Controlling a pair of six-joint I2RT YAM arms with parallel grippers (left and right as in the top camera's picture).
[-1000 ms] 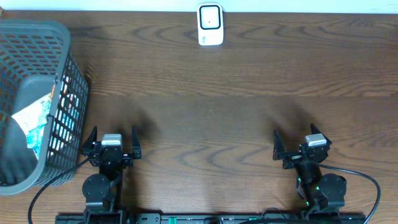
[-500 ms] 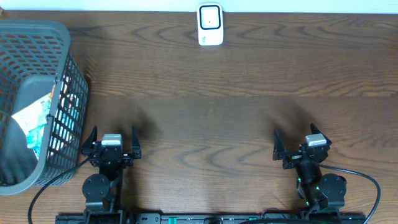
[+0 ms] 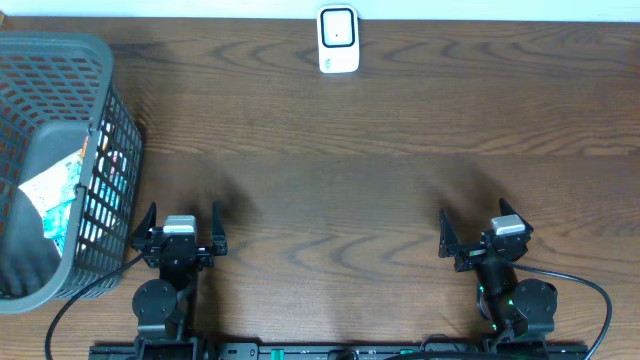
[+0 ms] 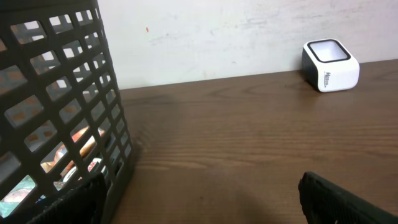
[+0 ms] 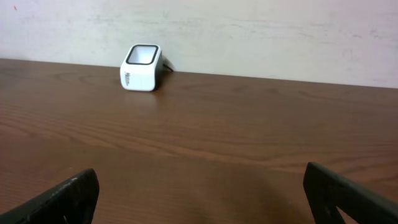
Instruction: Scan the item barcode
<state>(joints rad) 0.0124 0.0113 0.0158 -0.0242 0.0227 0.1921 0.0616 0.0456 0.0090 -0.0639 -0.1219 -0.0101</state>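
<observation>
Overhead, the white barcode scanner [image 3: 338,40] stands at the far edge of the wooden table [image 3: 350,170], midway across. A dark mesh basket [image 3: 112,150] sits at the far left, and the items lie inside it, among them a light blue and white packet [image 3: 52,190]. The left gripper [image 3: 183,222] rests just beside the basket with its jaws wide apart and empty; the right gripper [image 3: 477,230], well apart from it, is likewise spread and holds nothing

Dark wood-grain table [image 3: 380,170], pale wall [image 5: 261,37] behind, grey lattice basket [image 3: 112,160], probably plastic
</observation>
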